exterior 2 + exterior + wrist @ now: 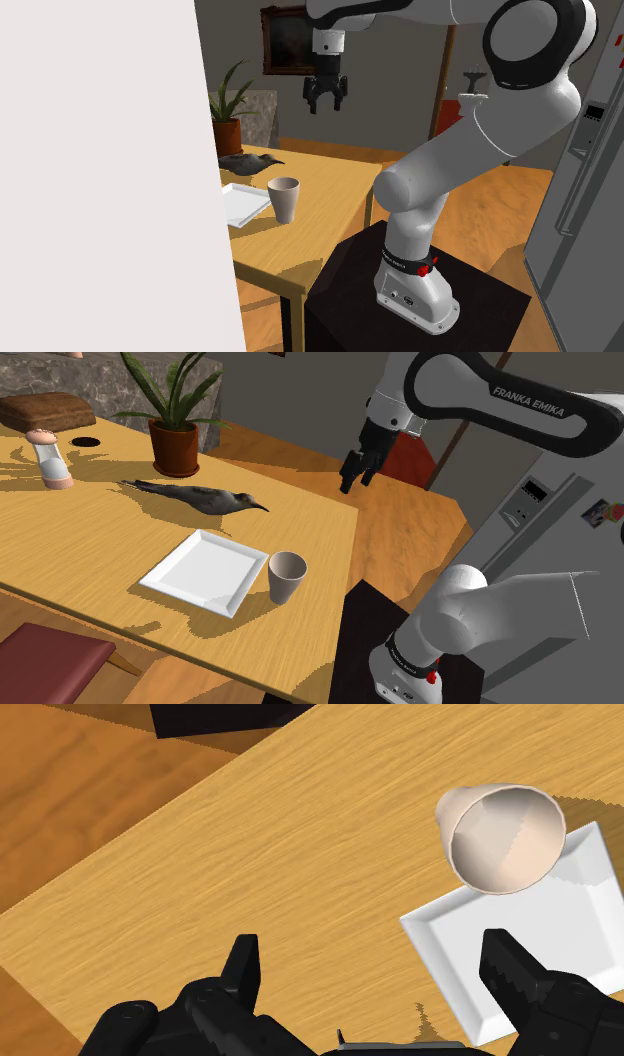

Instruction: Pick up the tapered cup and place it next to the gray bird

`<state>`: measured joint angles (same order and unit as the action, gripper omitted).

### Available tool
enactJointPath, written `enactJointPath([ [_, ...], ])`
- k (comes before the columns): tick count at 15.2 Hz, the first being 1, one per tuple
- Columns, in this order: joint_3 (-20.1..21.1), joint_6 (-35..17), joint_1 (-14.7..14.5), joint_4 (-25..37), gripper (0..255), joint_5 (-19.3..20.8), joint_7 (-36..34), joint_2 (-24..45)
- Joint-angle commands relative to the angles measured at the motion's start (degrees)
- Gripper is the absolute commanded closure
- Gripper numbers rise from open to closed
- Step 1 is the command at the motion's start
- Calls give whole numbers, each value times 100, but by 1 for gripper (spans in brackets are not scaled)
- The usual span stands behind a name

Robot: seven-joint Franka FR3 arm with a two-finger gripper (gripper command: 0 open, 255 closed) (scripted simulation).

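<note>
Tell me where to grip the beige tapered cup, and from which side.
Grip the beige tapered cup just below its wide rim, coming down from above: it stands upright, mouth open, and the flat white square plate beside it crowds a sideways approach. The open black pincer hangs higher than it.

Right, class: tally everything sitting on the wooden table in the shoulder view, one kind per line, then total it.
Cup: 1
Plate: 1
Bird: 1
Potted plant: 1
Hourglass: 1
Brown loaf: 1
Dark ring: 1
Total: 7
</note>
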<state>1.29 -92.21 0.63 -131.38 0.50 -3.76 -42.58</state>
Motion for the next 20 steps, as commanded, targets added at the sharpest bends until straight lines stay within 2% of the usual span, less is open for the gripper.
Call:
enactJointPath([
  [1,0,0,0,0,0,0,0,0],
  [10,1010,-1008,-283,-722,0,-329,-1023,525],
  [20,2164,-2201,-477,-879,0,-401,-2276,1890],
])
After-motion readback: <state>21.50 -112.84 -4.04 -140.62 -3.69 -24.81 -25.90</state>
